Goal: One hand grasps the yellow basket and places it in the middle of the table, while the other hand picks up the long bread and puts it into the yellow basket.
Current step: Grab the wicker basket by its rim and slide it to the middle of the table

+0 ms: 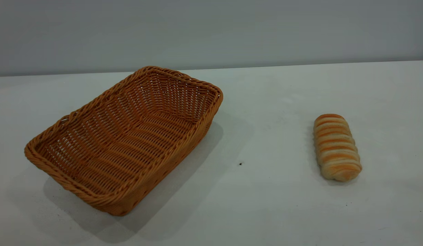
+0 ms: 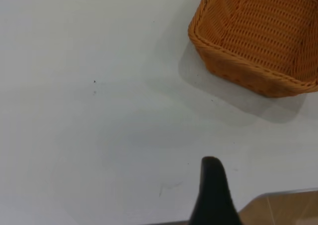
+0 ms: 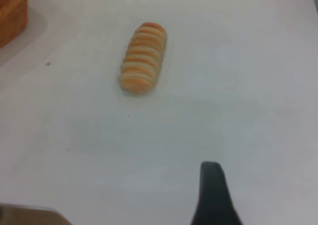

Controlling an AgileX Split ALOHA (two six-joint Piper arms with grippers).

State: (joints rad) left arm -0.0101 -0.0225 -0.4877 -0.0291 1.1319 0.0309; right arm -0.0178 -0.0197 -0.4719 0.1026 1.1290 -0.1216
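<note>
The yellow basket [image 1: 129,136] stands empty on the left part of the white table [image 1: 266,102], turned at an angle. The long bread [image 1: 336,147] lies on the right part, well apart from the basket. Neither arm shows in the exterior view. In the left wrist view, a black part of my left gripper [image 2: 212,190] hangs over bare table, apart from the basket [image 2: 258,41]. In the right wrist view, a black part of my right gripper [image 3: 212,190] hangs over bare table, apart from the bread [image 3: 143,57]. A corner of the basket [image 3: 12,11] shows there too.
The table's edge [image 2: 283,194] runs close to my left gripper, with brown floor beyond it. Another table corner [image 3: 30,212] shows in the right wrist view. A tiny dark speck [image 1: 240,164] lies between basket and bread. A grey wall stands behind the table.
</note>
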